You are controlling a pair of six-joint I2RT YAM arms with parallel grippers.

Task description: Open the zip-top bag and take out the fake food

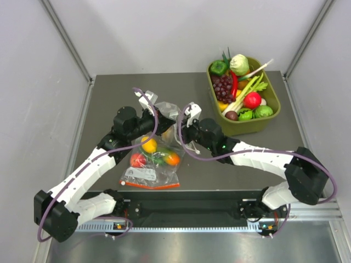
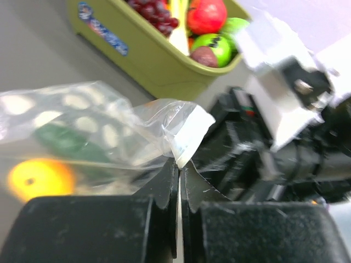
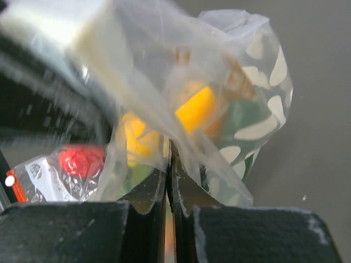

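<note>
The polka-dot zip-top bag (image 1: pixel 166 111) is held up off the table between my two grippers. My left gripper (image 1: pixel 155 116) is shut on the bag's white top edge (image 2: pixel 189 131); its jaws meet with the plastic pinched between them (image 2: pixel 180 164). My right gripper (image 1: pixel 184 121) is shut on another fold of the bag (image 3: pixel 169 149). Inside the bag (image 3: pixel 258 93) I see the yellow mango-like fruit (image 3: pixel 194 107) and the dark green cucumber-like piece (image 3: pixel 240 118). They also show in the left wrist view, the fruit (image 2: pixel 38 178) and the green piece (image 2: pixel 63 139).
A plain clear bag with a red-orange zip strip (image 1: pixel 149 174) lies on the table below the grippers, holding small round yellow, red and orange fruits (image 1: pixel 148 145). An olive-green bin (image 1: pixel 249 125) full of toy produce stands at the back right.
</note>
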